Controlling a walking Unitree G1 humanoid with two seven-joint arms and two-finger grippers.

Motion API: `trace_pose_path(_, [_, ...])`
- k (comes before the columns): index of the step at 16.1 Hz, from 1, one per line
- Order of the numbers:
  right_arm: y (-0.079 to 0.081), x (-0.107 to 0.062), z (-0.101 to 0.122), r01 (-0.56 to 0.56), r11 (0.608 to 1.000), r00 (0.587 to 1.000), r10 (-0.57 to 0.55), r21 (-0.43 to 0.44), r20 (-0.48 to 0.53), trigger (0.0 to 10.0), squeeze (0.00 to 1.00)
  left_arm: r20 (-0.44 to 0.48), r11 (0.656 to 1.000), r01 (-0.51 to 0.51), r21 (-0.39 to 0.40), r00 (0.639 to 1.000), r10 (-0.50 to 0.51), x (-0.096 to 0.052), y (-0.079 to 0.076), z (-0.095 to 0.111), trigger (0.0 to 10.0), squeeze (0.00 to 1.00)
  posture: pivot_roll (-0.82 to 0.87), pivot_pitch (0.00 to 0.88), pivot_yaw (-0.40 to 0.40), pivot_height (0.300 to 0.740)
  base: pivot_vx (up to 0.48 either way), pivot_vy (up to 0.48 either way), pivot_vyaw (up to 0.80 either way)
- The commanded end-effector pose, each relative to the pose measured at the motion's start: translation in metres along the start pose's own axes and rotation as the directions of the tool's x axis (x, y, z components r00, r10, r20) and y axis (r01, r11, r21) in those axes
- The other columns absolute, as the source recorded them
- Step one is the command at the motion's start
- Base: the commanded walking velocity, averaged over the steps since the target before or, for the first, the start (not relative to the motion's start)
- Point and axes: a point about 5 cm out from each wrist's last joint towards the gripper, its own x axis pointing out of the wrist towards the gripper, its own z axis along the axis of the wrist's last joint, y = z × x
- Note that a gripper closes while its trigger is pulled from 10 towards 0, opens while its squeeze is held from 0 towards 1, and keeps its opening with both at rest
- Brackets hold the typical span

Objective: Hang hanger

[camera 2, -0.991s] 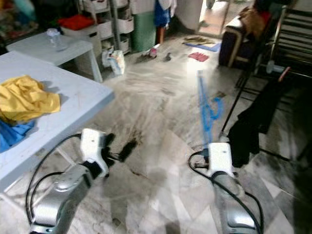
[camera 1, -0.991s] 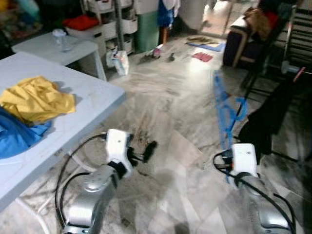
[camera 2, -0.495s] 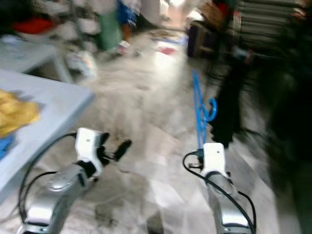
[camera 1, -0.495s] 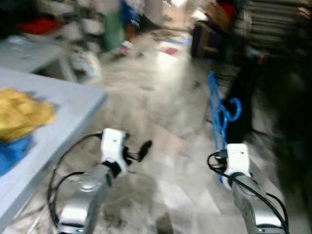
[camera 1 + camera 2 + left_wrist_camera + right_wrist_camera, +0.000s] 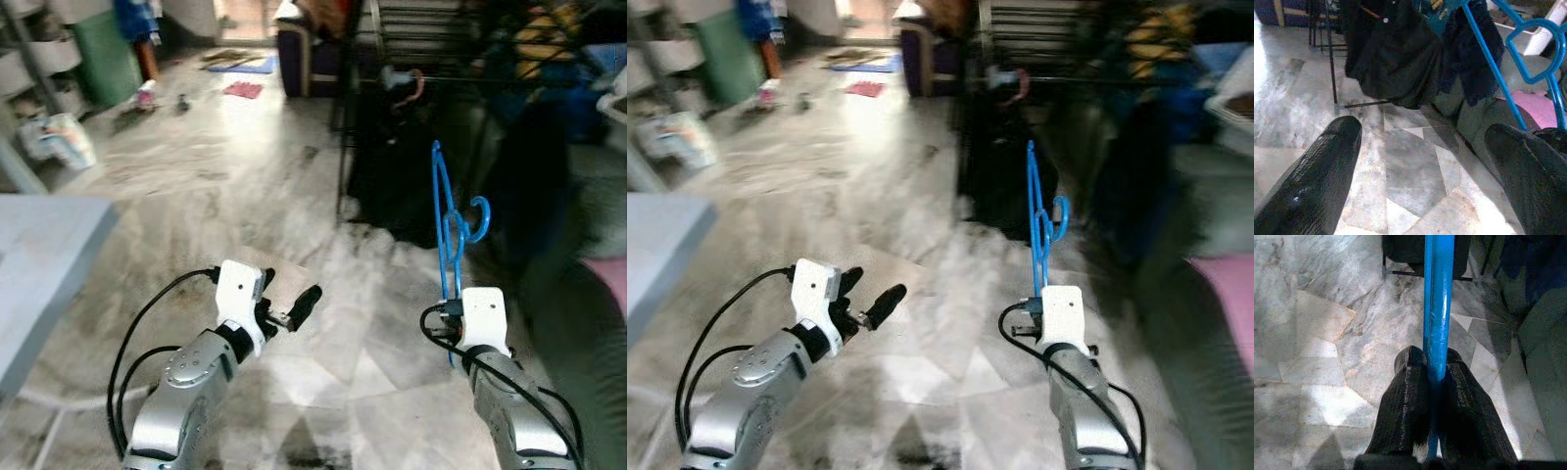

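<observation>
Your right gripper [image 5: 1432, 377] pinches the blue hanger [image 5: 446, 225], mid-right of frame, by dark clothes [image 5: 392, 166]. Left gripper [image 5: 867, 299] wide apart, w/ nothing.

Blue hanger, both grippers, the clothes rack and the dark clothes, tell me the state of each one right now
Blue hanger: held upright, hook out to the right, not yet on the rack.
Right gripper: shut on the hanger's bar.
Left gripper: open, holding nothing, above the floor.
Clothes rack: standing ahead of the robot, with clothes on it.
Dark garment: hanging from the rack, its hem near the floor.
</observation>
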Motion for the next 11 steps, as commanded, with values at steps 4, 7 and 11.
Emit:
trace_pose_path(4, [-0.0004, -0.0018, 0.0039, 0.006, 1.0, 1.0, -0.006, 0.002, 0.019, 10.0, 0.0, 0.008, 0.999, 0.035, 0.022, 0.999, -0.036, -0.0005, -0.0045, 0.0024, 10.0, 0.0, -0.03, 0.031, -0.004, 0.74, 0.323, 0.0, -0.66])
trace_pose_path(7, [0.0, -0.0017, 0.0035, 0.005, 1.0, 1.0, -0.005, 0.007, 0.015, 10.0, 0.0, 0.001, 0.999, 0.037, 0.029, 0.999, -0.037, -0.0001, -0.0046, 0.0012, 10.0, 0.0, -0.04, 0.032, -0.001, 0.74, 0.342, 0.0, 0.0])
trace_pose_path(11, [0.003, -0.0035, -0.0024, -0.04, 0.999, 0.999, 0.04, 0.008, -0.024, 10.0, 0.0, -0.006, 0.999, 0.029, 0.032, 1.0, -0.029, 0.0018, -0.004, 0.0009, 10.0, 0.0, -0.04, 0.03, 0.0, 0.74, 0.344, 0.083, 0.0])
